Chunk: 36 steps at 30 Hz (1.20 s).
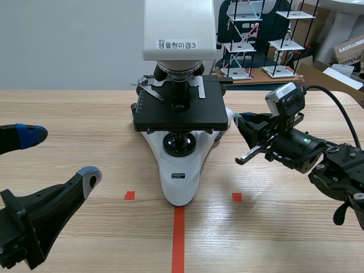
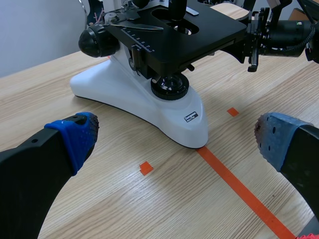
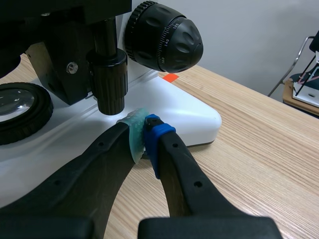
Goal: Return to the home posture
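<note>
Hovers with the left gripper (image 1: 60,156) spread wide over the worktop's (image 1: 68,114) near left corner, gripping nothing. Presses the right gripper's (image 3: 144,139) pads (image 3: 133,138) together, empty, just beside the right flank of the white microscope (image 1: 179,170) at mid-worktop.

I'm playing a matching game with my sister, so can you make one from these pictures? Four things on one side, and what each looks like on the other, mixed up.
1. left gripper
2. right gripper
3. microscope
4. tape line

A. shut tight
B. orange-red, a flat stripe
C. wide open
D. white and black, standing tall

Pairs: 1-C, 2-A, 3-D, 4-B.
</note>
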Available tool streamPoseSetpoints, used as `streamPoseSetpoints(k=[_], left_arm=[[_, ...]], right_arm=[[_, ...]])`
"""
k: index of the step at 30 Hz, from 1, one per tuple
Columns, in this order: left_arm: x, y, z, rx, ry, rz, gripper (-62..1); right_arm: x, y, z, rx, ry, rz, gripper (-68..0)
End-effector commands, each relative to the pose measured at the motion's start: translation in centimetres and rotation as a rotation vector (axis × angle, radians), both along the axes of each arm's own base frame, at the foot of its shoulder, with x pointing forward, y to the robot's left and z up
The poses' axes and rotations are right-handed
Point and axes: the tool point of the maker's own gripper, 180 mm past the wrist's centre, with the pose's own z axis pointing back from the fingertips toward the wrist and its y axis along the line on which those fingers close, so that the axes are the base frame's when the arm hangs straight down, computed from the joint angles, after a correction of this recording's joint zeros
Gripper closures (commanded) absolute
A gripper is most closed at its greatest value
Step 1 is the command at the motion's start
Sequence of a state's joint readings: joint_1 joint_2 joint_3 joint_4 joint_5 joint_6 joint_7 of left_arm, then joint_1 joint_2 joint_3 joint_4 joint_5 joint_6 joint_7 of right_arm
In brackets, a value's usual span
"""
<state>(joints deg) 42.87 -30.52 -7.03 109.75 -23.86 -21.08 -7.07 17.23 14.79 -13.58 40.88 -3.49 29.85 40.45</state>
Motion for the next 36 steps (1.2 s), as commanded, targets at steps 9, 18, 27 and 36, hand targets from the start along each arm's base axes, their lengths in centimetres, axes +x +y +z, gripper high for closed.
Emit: streamPoseSetpoints(k=[9, 18, 27, 36], left_arm=[[0.1, -0.2, 0.7, -0.015, -0.021, -0.004, -62.3], [0.1, -0.2, 0.7, -0.015, -0.021, -0.004, -62.3], [0.1, -0.2, 0.7, -0.015, -0.021, -0.004, -62.3], [0.1, -0.2, 0.7, -0.015, -0.021, -0.004, -62.3]], right_arm=[[0.8, -0.5, 1.8, 0.008, -0.054, -0.006, -0.2], [0.7, -0.5, 1.7, 0.008, -0.051, -0.006, -0.2], [-1.6, -1.8, 0.2, -0.005, -0.028, -0.004, -9.8], [-10.0, -5.2, 1.0, 0.046, -0.048, -0.008, -46.5]])
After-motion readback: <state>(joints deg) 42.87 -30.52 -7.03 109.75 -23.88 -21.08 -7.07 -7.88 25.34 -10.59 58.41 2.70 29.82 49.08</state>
